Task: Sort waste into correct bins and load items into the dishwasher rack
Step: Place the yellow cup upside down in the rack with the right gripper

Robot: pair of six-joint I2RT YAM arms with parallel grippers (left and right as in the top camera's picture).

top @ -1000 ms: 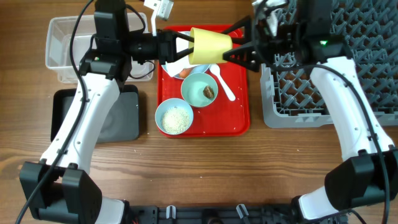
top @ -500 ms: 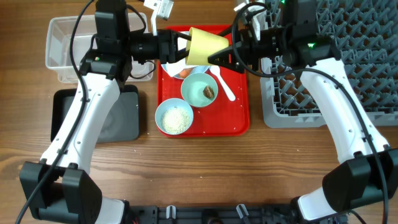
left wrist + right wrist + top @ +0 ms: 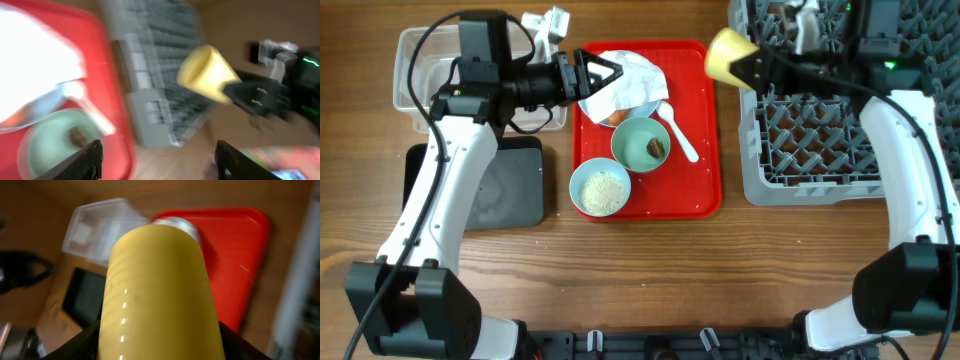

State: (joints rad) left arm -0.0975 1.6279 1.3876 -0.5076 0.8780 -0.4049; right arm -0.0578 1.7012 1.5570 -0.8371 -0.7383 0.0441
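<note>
My right gripper [image 3: 758, 66] is shut on the small yellow cup [image 3: 728, 55], which it holds on its side at the left edge of the grey dishwasher rack [image 3: 820, 150]. The cup [image 3: 160, 280] fills the right wrist view between both fingers. Over the red tray's upper left, my left gripper [image 3: 602, 76] stands open and empty beside the crumpled white napkin [image 3: 628, 72]. On the tray are a mint green bowl [image 3: 641, 143] with a brown scrap [image 3: 656, 149], a light blue bowl [image 3: 600, 188] of rice, a white spoon [image 3: 678, 132] and an orange carrot [image 3: 617, 118].
The clear tub [image 3: 420, 70] sits at the back left, with the black tray [image 3: 510, 195] in front of it under my left arm. The red tray [image 3: 705, 180] lies between these bins and the rack. The wood near the tray's front is bare.
My left gripper opened, let go of the yellow cup and drew back left. My right gripper took the cup and carried it right to the rack's edge.
</note>
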